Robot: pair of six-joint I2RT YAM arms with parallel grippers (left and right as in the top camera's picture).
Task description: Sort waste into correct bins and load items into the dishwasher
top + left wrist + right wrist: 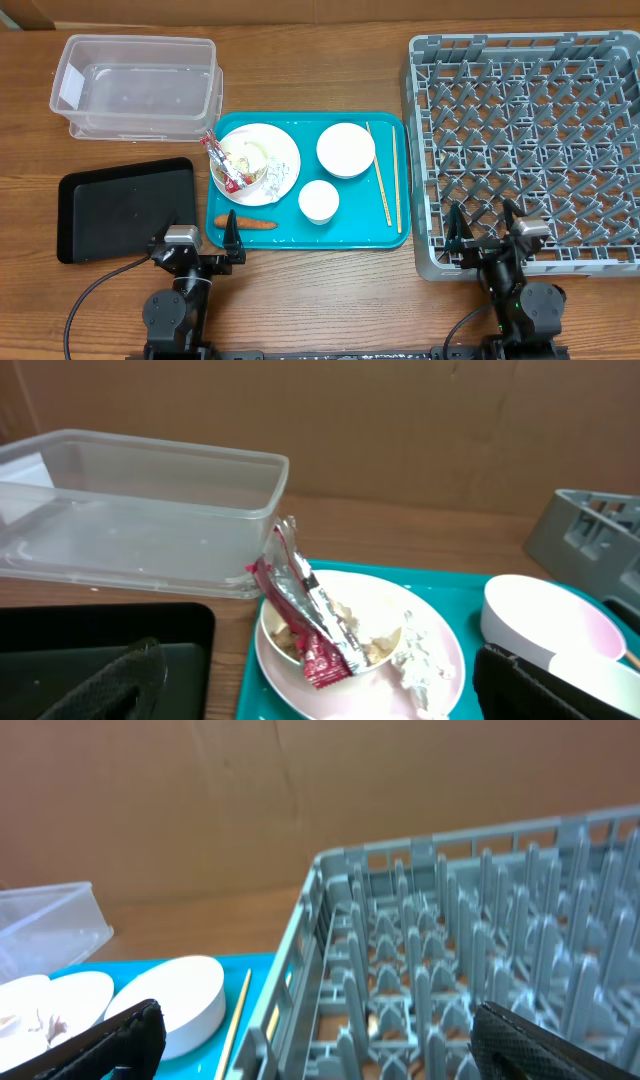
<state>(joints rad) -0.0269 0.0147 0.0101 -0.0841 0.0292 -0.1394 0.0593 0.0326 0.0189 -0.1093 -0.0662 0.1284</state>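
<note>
On the teal tray (350, 218): one plate (283, 146), three bowls (346, 150), two chopsticks (379, 175)

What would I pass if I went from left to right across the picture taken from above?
black tray → carrot → small white bowl → chopsticks → grey dish rack

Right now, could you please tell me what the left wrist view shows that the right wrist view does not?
Only left wrist: the red-and-white wrapper and the black tray. Only right wrist: the dish rack with its peg grid; the left catches just its corner. Both: the clear tub, the teal tray and a white bowl.
</note>
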